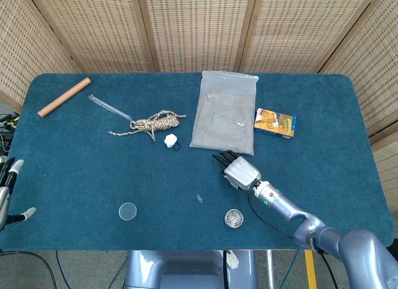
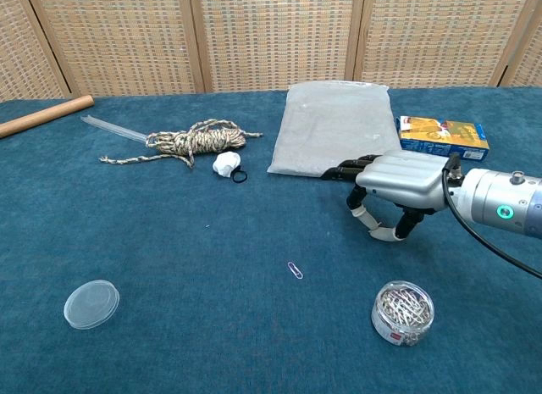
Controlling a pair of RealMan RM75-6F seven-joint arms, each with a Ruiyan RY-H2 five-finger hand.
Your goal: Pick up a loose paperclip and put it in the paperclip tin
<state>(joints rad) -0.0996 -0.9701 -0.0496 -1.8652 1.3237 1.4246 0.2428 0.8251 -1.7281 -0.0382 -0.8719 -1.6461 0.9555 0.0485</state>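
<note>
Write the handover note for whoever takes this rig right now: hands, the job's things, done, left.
Right hand: over the cloth beside the grey bag, fingertips together, holding nothing.
Left hand: at the table's left edge, idle, fingers apart.
Loose paperclip: flat on the cloth, untouched, left of and nearer than the right hand.
Paperclip tin: open, full of clips, at the near edge. Its clear lid lies far left.
Done: nothing picked.
Left: pinch the clip, drop it in the tin.
</note>
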